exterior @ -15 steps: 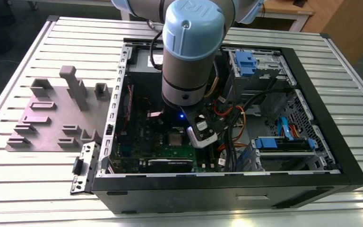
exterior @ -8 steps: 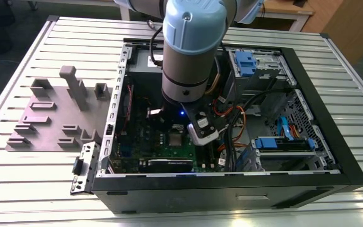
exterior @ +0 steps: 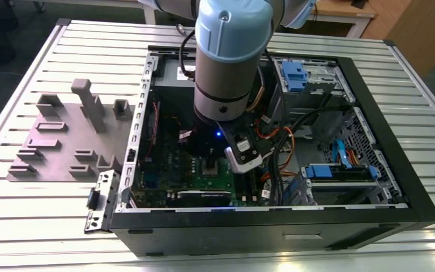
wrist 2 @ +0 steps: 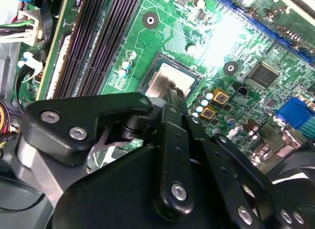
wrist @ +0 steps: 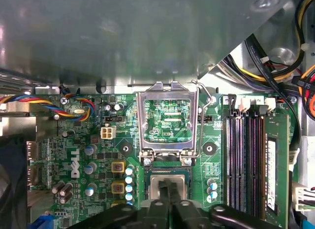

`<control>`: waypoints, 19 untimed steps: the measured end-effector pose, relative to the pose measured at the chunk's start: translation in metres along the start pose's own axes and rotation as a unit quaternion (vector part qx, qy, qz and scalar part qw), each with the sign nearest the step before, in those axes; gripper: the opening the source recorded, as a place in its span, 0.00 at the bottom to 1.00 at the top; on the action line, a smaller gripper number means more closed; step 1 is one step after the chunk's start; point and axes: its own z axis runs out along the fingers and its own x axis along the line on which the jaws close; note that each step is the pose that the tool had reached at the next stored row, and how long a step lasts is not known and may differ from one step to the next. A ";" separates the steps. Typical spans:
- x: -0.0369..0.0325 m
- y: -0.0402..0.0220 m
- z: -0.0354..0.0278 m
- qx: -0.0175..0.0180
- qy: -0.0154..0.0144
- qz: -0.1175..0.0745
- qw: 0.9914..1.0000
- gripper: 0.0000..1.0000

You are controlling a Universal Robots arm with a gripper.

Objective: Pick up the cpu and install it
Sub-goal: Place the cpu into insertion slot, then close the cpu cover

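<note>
The cpu (wrist: 167,179), a small silvery square, lies flat in the socket on the green motherboard (wrist: 78,140); it is also seen in the second wrist view as the cpu (wrist 2: 165,76). My gripper (wrist: 167,185) hangs right over its middle with the two black fingers pressed close together, and the tips are on or just above the cpu's top. In the second wrist view the gripper (wrist 2: 176,92) ends at the cpu's near edge. In the exterior view the gripper (exterior: 212,162) reaches down inside the open computer case (exterior: 384,170).
The silver hinged socket frame (wrist: 170,121) stands open just beyond the cpu. Memory slots (wrist: 246,160) run beside the socket. A big grey metal box (wrist: 123,37), cable bundles (wrist: 275,56) and blue drive bays (exterior: 338,173) crowd the case. A grey parts fixture (exterior: 66,139) lies at the exterior view's left.
</note>
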 end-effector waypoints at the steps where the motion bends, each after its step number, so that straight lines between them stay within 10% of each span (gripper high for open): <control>1: 0.0000 0.0000 0.0000 0.000 0.000 0.000 1.000 0.11; 19: 0.0001 0.0001 -0.0040 0.000 0.000 0.000 1.000 0.11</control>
